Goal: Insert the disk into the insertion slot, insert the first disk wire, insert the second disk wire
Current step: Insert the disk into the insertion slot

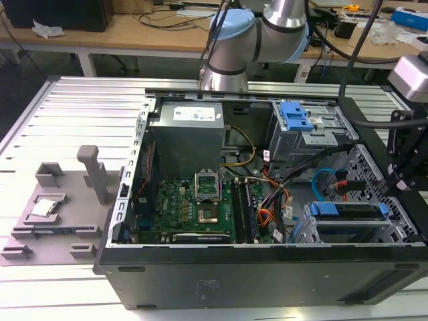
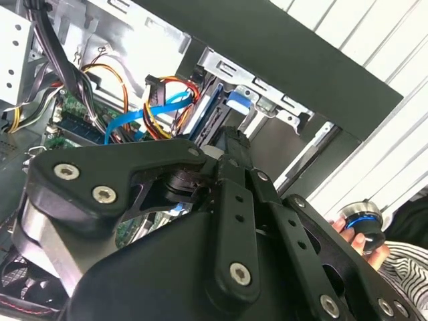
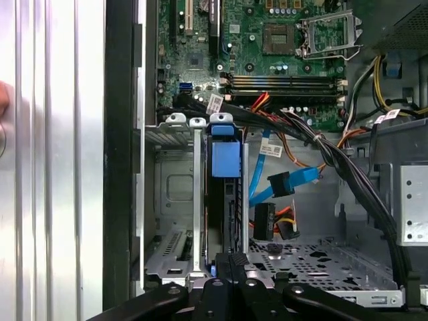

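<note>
The claw [image 3: 233,259] is nearest to me in the first wrist view. Its tips look clenched together, with nothing that I can see between them. Straight beyond the tips is the disk [image 3: 225,159], which stands on edge in its blue carrier inside the insertion slot [image 3: 198,200] of the silver cage. I cannot tell whether the claw touches the disk's near edge.

Just beside the disk, over the cage's perforated floor, hang a blue data cable [image 3: 279,182] and a black plug [image 3: 264,221] on orange and yellow wires. Both ends are free and apart from the disk. Past them a bundle of black cables [image 3: 334,162] crosses in front of the green motherboard [image 3: 294,40].

In the exterior view the disk lies in the case's near corner, toward the exterior view's right, with the claw just above it. Further back is a grey cage with a blue latch [image 1: 294,115]. The whole case sits on the slotted metal bench [image 1: 67,100].
</note>
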You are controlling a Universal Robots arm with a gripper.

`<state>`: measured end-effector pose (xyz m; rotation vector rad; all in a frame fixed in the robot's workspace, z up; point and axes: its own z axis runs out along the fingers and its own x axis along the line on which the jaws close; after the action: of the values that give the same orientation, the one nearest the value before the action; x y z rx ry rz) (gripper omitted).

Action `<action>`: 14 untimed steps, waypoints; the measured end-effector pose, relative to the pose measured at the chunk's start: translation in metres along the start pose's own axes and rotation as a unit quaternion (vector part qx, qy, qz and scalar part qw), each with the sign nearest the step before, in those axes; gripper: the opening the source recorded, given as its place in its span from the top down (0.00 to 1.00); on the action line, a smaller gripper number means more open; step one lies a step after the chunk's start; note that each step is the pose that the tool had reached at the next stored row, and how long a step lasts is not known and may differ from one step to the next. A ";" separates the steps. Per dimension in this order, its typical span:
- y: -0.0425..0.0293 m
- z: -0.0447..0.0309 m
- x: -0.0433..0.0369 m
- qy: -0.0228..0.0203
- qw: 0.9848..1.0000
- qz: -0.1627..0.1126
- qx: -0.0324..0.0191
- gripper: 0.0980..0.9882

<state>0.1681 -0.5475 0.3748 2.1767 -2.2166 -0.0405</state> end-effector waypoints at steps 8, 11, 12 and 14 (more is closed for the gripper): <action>-0.0030 0.0004 -0.0001 0.000 1.000 0.000 0.000 0.99; -0.0030 0.0004 -0.0001 0.000 1.000 0.000 0.000 0.99; -0.0030 0.0004 -0.0001 0.000 1.000 0.000 0.000 0.99; -0.0030 0.0004 -0.0001 0.000 1.000 0.000 0.000 0.99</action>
<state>0.1711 -0.5474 0.3743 2.1767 -2.2165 -0.0406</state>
